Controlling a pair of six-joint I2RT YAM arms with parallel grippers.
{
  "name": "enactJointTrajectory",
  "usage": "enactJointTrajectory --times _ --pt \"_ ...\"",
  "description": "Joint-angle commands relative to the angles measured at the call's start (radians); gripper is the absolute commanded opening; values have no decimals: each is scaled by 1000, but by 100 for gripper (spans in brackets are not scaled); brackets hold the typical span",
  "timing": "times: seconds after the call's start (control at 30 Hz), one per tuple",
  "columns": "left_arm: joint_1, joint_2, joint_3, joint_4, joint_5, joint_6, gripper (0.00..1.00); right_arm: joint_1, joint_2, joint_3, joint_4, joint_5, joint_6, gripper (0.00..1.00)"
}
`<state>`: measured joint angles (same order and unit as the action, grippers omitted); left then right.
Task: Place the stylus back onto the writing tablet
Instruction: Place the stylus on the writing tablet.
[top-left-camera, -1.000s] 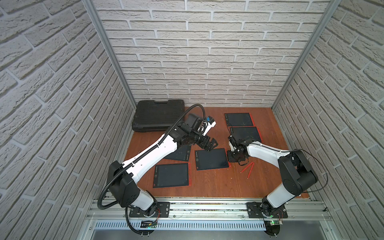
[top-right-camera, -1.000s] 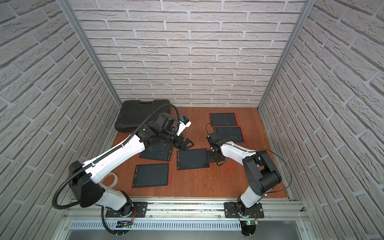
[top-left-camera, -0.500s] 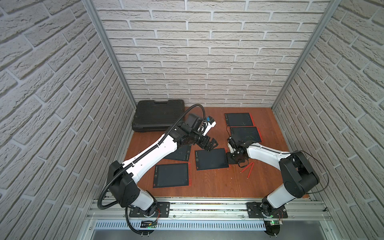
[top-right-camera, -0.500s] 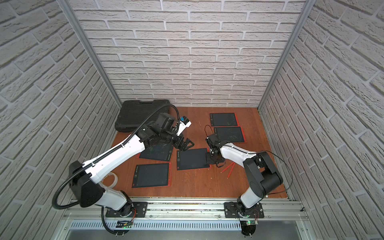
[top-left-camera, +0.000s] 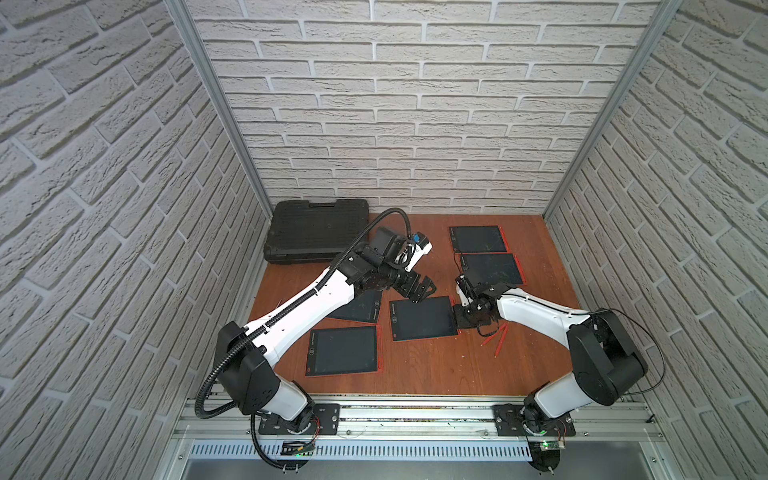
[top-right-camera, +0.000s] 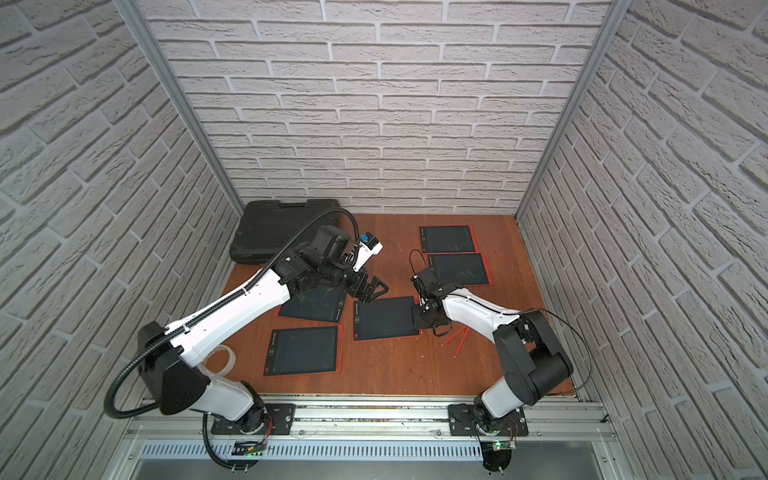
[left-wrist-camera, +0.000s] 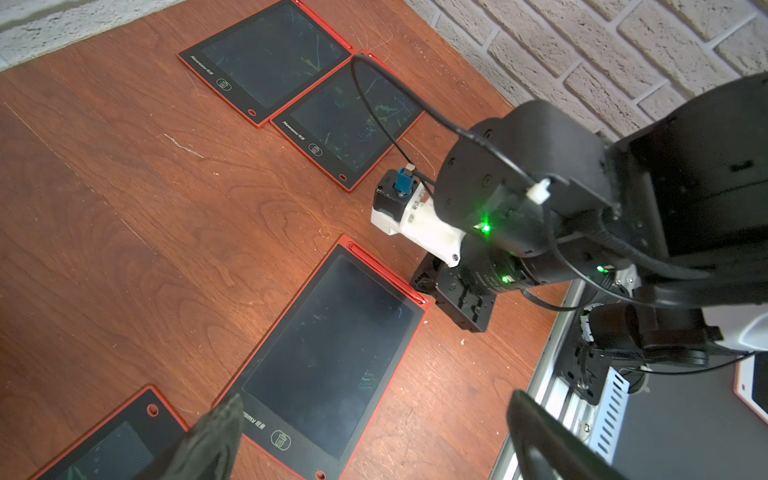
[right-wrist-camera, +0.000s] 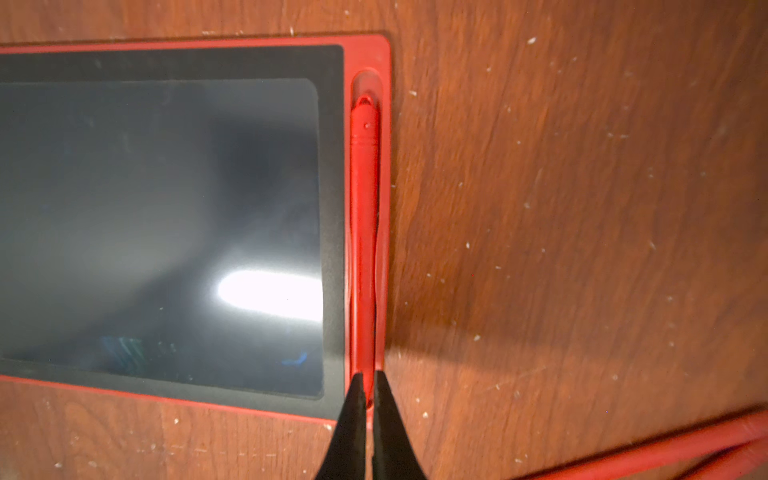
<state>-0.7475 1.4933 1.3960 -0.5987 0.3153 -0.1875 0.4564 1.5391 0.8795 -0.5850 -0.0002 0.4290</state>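
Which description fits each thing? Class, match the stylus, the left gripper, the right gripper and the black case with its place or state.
Things:
1. stylus
2. left gripper
3. right gripper
4. black case

Descriptions:
A. at the far left corner of the table
B. lying in the side groove of the tablet
C. open, holding nothing
D. shut, tips at the stylus's end

Pairs: 1-B, 2-C, 3-D, 4-A

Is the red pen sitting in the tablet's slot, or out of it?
In: the stylus lies lengthwise inside the groove along the tablet edge.
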Motion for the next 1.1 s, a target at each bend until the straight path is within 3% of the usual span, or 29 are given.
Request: enactJointTrajectory --times 0.0,1.07 --pt "-2 -4 -9 23 11 -5 98 13 -19 -9 -10 -7 -10 8" --pt "-1 -4 -8 20 7 -1 98 41 68 25 -10 71 23 8"
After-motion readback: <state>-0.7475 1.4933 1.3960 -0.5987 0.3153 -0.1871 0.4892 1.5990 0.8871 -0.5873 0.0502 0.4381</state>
